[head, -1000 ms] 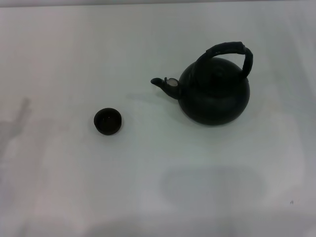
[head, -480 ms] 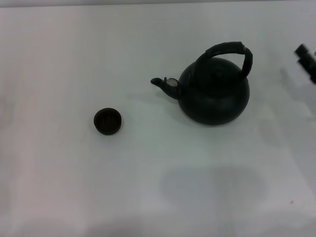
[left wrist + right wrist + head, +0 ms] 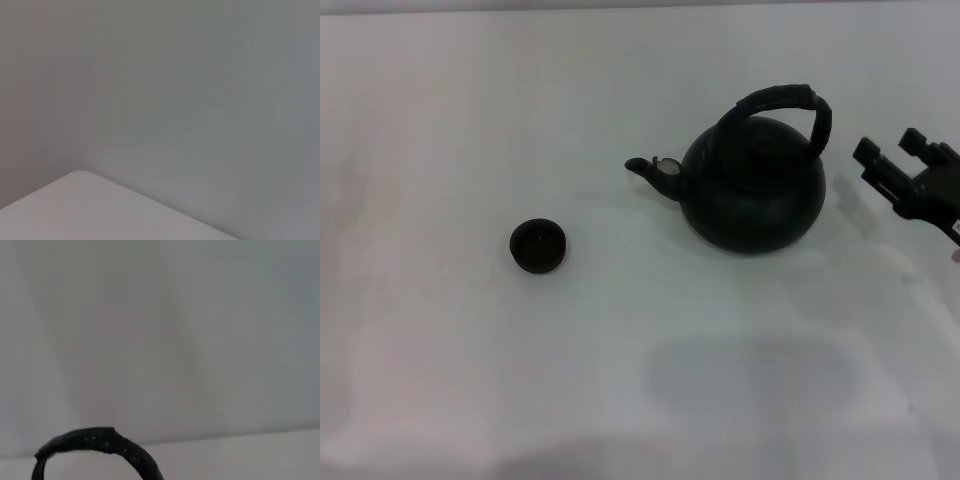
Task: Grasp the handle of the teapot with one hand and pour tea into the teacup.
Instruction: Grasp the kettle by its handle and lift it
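Note:
The black round teapot (image 3: 753, 190) stands upright on the white table, right of centre, its short spout (image 3: 650, 171) pointing left. Its thick black arched handle (image 3: 780, 105) spans the top and also shows in the right wrist view (image 3: 95, 447). The tiny dark teacup (image 3: 538, 245) sits on the table to the left of the spout, apart from the pot. My right gripper (image 3: 891, 156) is open and empty, to the right of the teapot, level with the handle and not touching it. My left gripper is out of view.
The white table (image 3: 620, 380) stretches around both objects. The left wrist view shows only a table corner (image 3: 75, 200) and a plain grey wall.
My right gripper has come in from the right edge toward the teapot's handle. The teapot and teacup have not moved.

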`<state>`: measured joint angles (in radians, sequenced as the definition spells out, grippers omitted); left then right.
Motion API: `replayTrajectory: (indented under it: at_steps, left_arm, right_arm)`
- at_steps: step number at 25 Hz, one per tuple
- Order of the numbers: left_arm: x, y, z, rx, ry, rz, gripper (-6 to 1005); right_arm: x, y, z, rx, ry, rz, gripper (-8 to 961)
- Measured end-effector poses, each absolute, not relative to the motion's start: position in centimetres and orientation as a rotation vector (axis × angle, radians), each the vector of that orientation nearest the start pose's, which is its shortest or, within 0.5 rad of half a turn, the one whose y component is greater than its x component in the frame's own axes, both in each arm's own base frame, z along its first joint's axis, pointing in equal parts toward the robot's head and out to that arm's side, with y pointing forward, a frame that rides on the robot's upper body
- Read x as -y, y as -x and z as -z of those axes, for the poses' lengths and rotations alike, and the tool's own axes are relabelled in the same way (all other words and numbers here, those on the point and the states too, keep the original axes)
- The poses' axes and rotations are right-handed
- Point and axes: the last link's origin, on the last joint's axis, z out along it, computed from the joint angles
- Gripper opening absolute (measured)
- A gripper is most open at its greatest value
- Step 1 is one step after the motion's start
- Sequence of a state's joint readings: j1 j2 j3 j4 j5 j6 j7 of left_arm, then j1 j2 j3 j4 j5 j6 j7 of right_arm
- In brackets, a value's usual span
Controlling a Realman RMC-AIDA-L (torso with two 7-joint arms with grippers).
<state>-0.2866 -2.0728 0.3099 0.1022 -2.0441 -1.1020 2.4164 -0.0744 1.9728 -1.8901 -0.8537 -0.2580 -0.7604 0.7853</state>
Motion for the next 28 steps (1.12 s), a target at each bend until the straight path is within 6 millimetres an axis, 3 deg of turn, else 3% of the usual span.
replayTrajectory:
  at_steps: [8,17,22,28]
  left_arm:
    - [-26.8,42.2,-2.9,1.014,1.308,0.747,876]
    - [-26.7,42.4,-3.0,1.021,1.297,0.741,876]
    - [-26.7,42.5,-3.0,1.021,1.294,0.74,876]
    - [-26.5,42.6,-3.0,1.025,1.29,0.735,875]
  right_arm:
    - [-23.8,-29.6,0.8,-0.839,1.874,-0.652,719]
    - [-25.2,-24.0,1.6,-0.915,1.855,-0.355,718]
    - [-25.7,-22.6,1.9,-0.953,1.873,-0.357,718]
    - [-26.4,-22.5,2.9,-1.017,1.92,-0.374,712]
